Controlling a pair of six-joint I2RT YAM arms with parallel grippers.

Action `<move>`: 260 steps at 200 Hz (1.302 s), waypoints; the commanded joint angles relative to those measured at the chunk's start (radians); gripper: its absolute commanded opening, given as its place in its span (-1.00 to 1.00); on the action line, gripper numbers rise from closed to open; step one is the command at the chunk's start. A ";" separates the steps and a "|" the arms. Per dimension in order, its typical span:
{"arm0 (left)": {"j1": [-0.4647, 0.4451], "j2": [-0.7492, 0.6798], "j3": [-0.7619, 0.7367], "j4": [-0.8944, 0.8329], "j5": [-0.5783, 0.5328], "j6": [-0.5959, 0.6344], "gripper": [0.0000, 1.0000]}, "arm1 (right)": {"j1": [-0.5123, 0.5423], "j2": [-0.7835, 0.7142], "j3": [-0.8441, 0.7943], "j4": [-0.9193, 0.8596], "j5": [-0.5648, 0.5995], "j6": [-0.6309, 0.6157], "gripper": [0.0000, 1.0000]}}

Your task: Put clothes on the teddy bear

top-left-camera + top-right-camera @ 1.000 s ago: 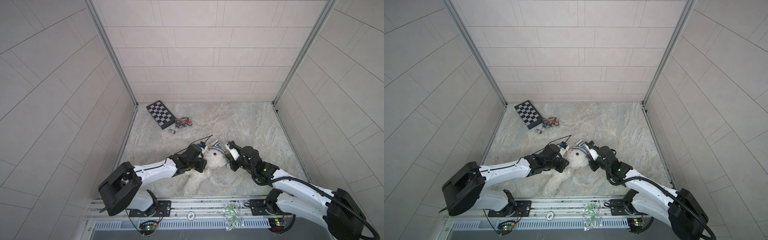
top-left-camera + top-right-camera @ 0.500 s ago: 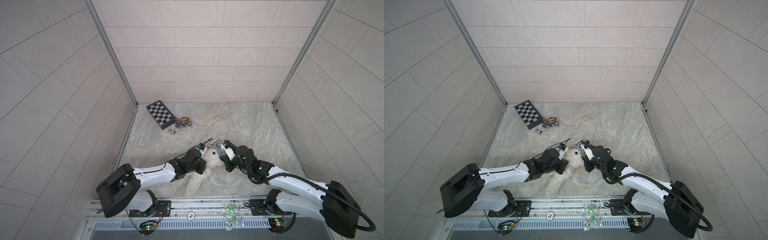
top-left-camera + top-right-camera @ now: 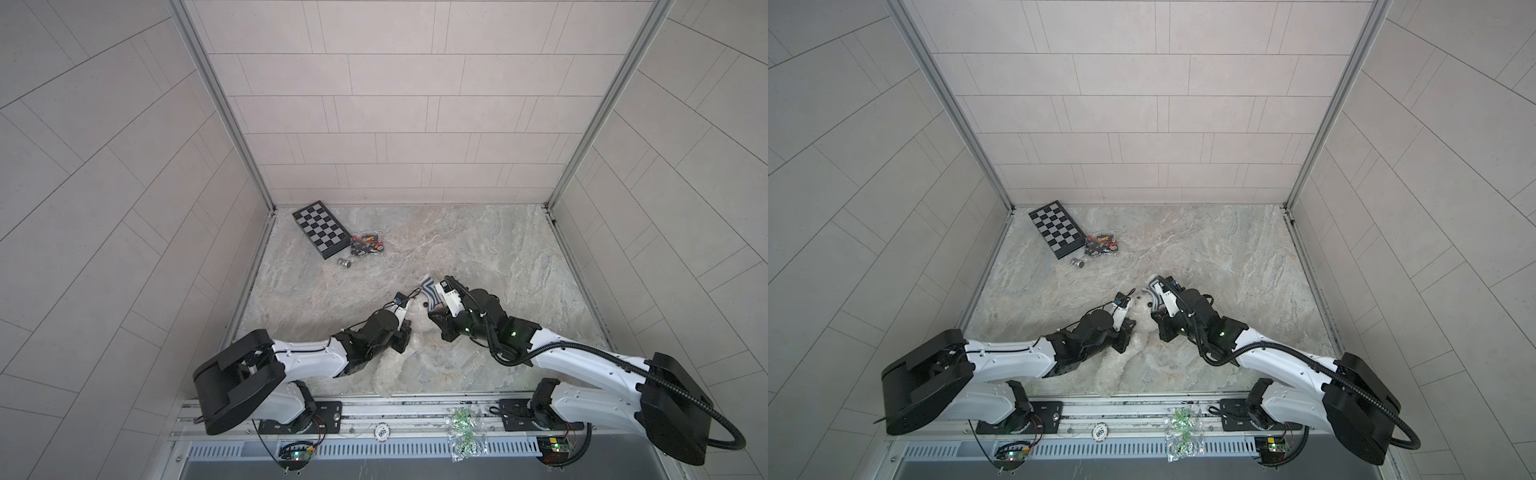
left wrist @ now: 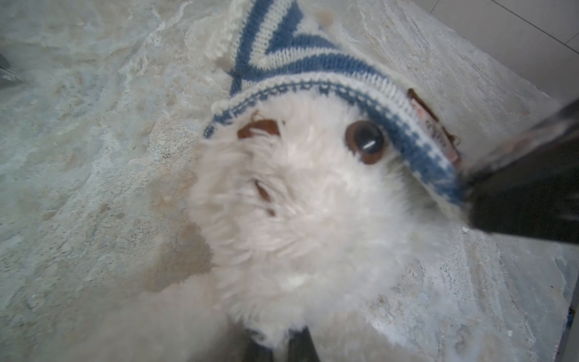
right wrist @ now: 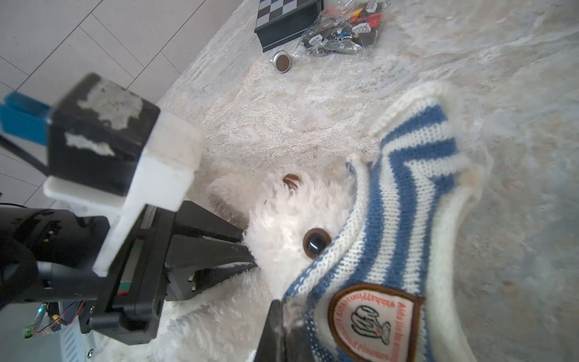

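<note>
Marble tabletop (image 3: 478,249): one teddy bear (image 4: 297,225), one striped shirt (image 5: 407,203).

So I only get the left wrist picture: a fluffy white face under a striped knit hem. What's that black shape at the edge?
Observer: The right pincer, shut on the hem of the striped shirt, beside its badge.
Operator: And the other arm?
Observer: Its left pincer is shut on fur beside the face of the teddy bear.
Operator: Anything else around?
Observer: A chessboard in the far left corner of the table.
</note>
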 commanded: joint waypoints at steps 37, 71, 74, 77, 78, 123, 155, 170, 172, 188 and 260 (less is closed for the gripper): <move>-0.025 -0.059 -0.100 0.247 -0.096 0.113 -1.00 | 0.066 -0.019 0.066 -0.007 -0.005 0.063 -1.00; -0.033 -0.148 -0.135 0.288 -0.102 0.139 -1.00 | 0.084 -0.040 0.145 -0.121 0.047 0.023 -1.00; -0.033 -0.158 -0.139 0.290 -0.105 0.139 -1.00 | 0.086 -0.044 0.149 -0.126 0.054 0.018 -1.00; -0.033 -0.165 -0.142 0.292 -0.107 0.139 -1.00 | 0.089 -0.050 0.154 -0.130 0.061 0.015 -1.00; -0.033 -0.169 -0.143 0.294 -0.107 0.139 -1.00 | 0.089 -0.051 0.155 -0.132 0.062 0.014 -1.00; -0.034 -0.334 -0.163 0.276 -0.111 0.158 -1.00 | 0.145 -0.092 0.263 -0.259 0.137 -0.061 -0.88; -0.034 -0.434 -0.154 0.240 -0.114 0.188 -1.00 | 0.195 -0.071 0.352 -0.335 0.171 -0.114 -0.78; -0.034 -0.470 -0.153 0.227 -0.121 0.199 -1.00 | 0.229 -0.068 0.396 -0.369 0.200 -0.140 -0.70; -0.034 -0.476 -0.151 0.226 -0.123 0.201 -1.00 | 0.234 -0.068 0.402 -0.373 0.202 -0.143 -0.69; -0.034 -0.512 -0.151 0.214 -0.126 0.211 -1.00 | 0.270 -0.070 0.443 -0.404 0.229 -0.169 -0.61; -0.034 -0.615 -0.159 0.137 -0.173 0.281 -1.00 | 0.330 -0.096 0.674 -0.624 0.359 -0.201 -0.37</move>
